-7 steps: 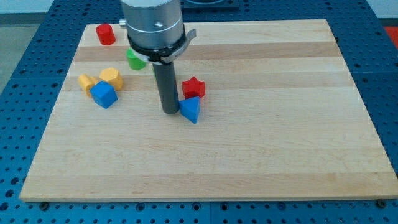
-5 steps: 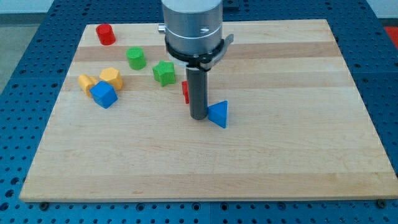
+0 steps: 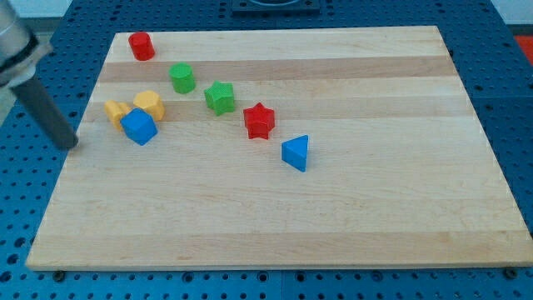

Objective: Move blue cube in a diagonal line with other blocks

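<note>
The blue cube sits at the board's left, touching a yellow block and next to another yellow block. A diagonal row runs from the view's top left down to the right: red cylinder, green block, green star, red star, blue triangular block. My tip is at the board's left edge, left of the blue cube and apart from it.
The wooden board lies on a blue perforated table. The rod leans in from the view's upper left corner.
The arm has swung from beside the blue triangular block to the board's left edge. The blue triangle was pushed slightly right earlier and now rests beyond the red star.
</note>
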